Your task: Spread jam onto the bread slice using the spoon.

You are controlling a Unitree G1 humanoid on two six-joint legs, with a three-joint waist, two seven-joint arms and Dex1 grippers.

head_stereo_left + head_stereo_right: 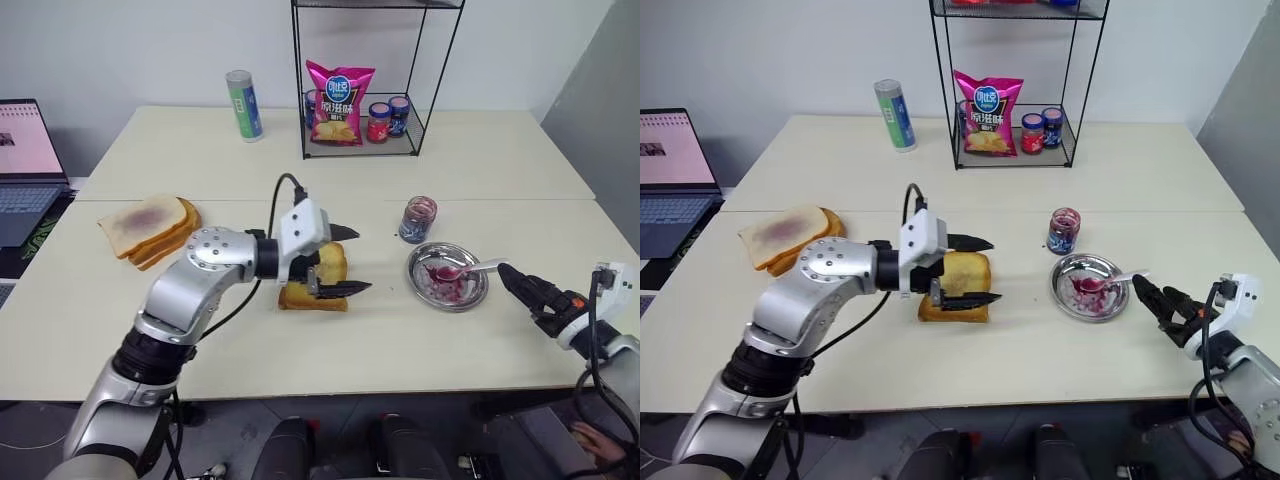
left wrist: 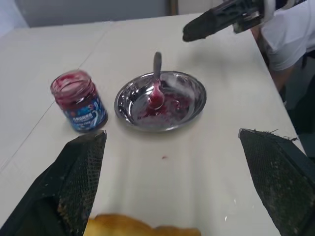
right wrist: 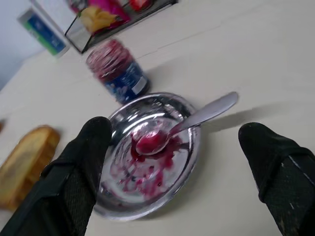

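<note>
The golden-brown bread slice (image 1: 326, 268) lies flat at the table's middle. My left gripper (image 1: 350, 261) hovers over it, pointing right, open, both fingertips past the right edge of the slice; I cannot tell whether it touches. To the right a round metal dish (image 1: 447, 300) holds smears of dark red jam (image 3: 147, 172). The spoon (image 3: 197, 118) rests in the dish, its bowl in the jam and its handle over the right rim. My right gripper (image 1: 515, 280) is open and empty just right of the dish, pointing at the spoon handle.
An open jam jar (image 1: 418, 219) stands just behind the dish. Stacked slices with a purple-smeared top (image 1: 150, 228) lie at the left, a laptop (image 1: 25, 160) beyond them. At the back are a wire shelf (image 1: 430, 90) with a chips bag (image 1: 340, 100) and lidded jars (image 1: 378, 120), and a can (image 1: 243, 104).
</note>
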